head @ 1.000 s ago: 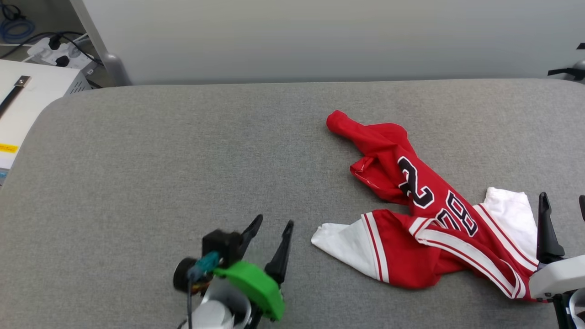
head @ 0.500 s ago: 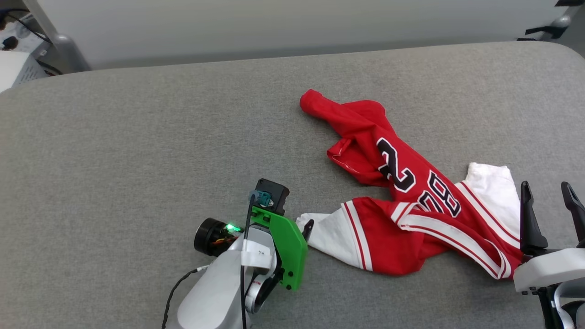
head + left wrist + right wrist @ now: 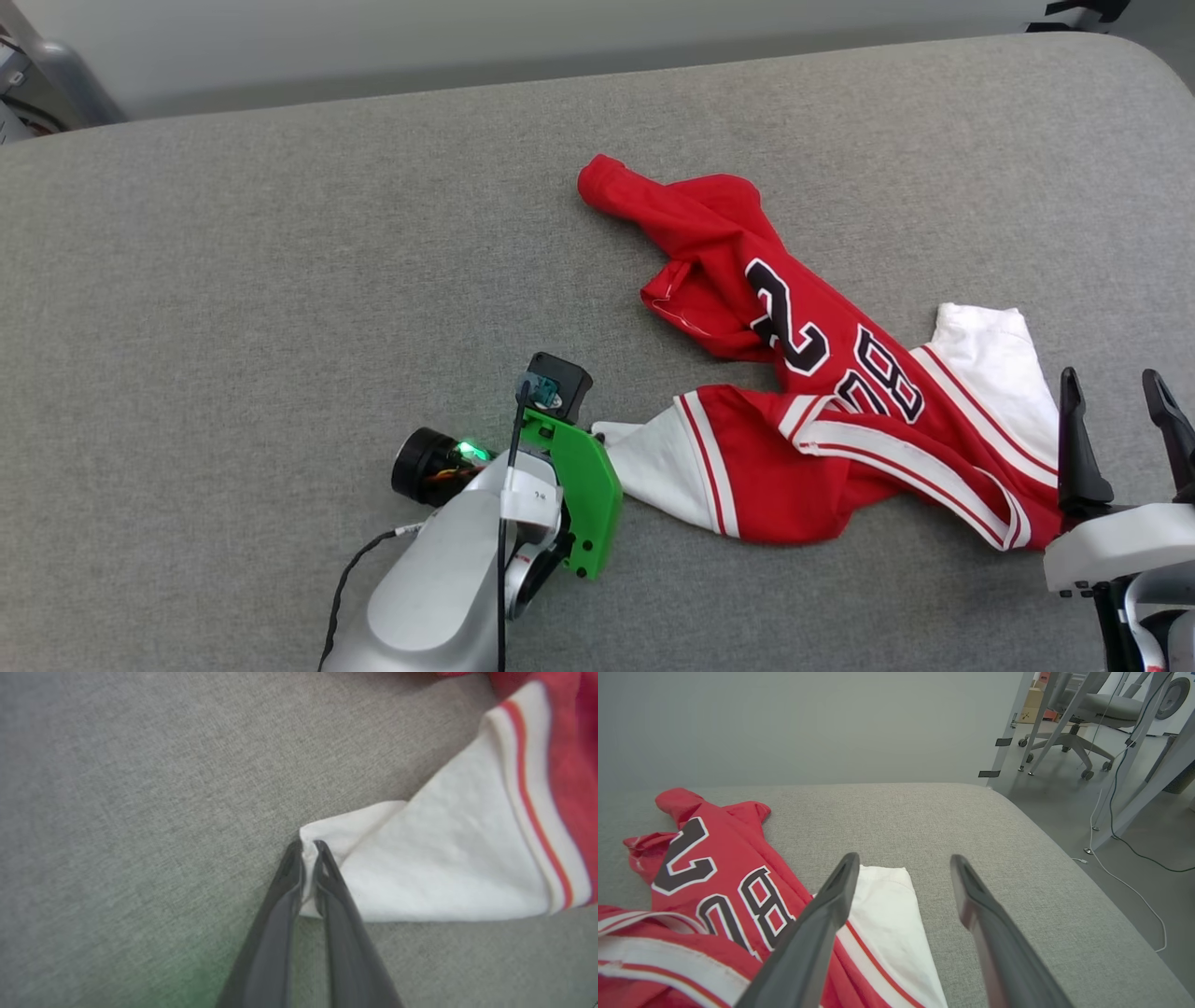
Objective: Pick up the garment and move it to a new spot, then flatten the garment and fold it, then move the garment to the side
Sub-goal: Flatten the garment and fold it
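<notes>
- The red jersey T-shirt [image 3: 840, 411] lies crumpled on the right half of the grey worktop [image 3: 233, 280], lettering up, with a white sleeve at each near end.
- The left tool [image 3: 306, 845] is clenched on the very tip of the left white sleeve [image 3: 444, 868]. The right tool [image 3: 1116, 387] is released, its jaws wide apart, just beside the other white sleeve [image 3: 887, 891].
- The bite looks thin, so a slow lift should keep the cloth from slipping out. If the right tool took the second sleeve first, the shirt would likely hang spread rather than bunched.
- The left wrist view shows the pinch itself, which the green bracket [image 3: 579, 485] hides in the head view.
- The right wrist view adds the worktop's rounded corner and an office chair [image 3: 1083, 714] on the floor beyond. The head view gives the whole shirt and both arms at once.
</notes>
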